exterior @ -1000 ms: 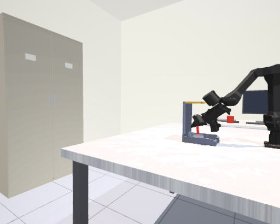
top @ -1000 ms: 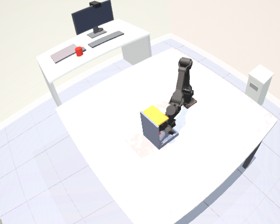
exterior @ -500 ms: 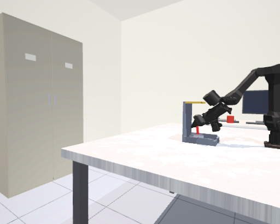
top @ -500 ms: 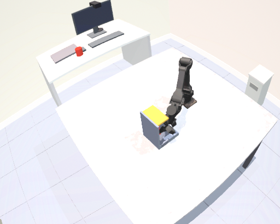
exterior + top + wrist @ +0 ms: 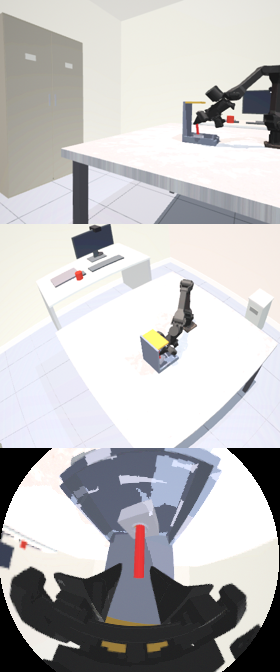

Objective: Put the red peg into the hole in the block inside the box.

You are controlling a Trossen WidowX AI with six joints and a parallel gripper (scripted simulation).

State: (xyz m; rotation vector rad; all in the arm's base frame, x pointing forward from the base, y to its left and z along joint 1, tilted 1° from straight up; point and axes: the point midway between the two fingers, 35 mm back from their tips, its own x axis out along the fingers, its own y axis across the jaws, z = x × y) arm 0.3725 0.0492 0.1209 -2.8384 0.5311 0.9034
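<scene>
Pincer (image 5: 164,352) (image 5: 194,123) (image 5: 136,569) of mine stands partway open, its two fingertips apart, with nothing clamped between them. Between and just beyond my fingertips I see the red peg (image 5: 159,355) (image 5: 197,129) (image 5: 139,552), one finger on each side of it, a gap showing either way. The peg's lower end sits in the hole of the pale block (image 5: 162,360) (image 5: 198,135) (image 5: 136,519), and most of its length stands out above the block, leaning slightly in the side view. How deep it goes into the hole I cannot tell.

The block lies ahead of my fingertips and below them, on the floor of the grey box (image 5: 150,353) (image 5: 187,120) (image 5: 195,493). The box's tall back wall rises beyond my fingertips, and its low rims run around the floor under me. Above my fingertips the yellow roof (image 5: 155,339) (image 5: 194,102) (image 5: 132,621) juts out from that wall; my fingers reach in beneath it, tilted downward. Behind my pincer the black arm (image 5: 185,303) (image 5: 247,82) slopes up and back to its base on the white table (image 5: 197,377) (image 5: 153,153), which also carries the box.
</scene>
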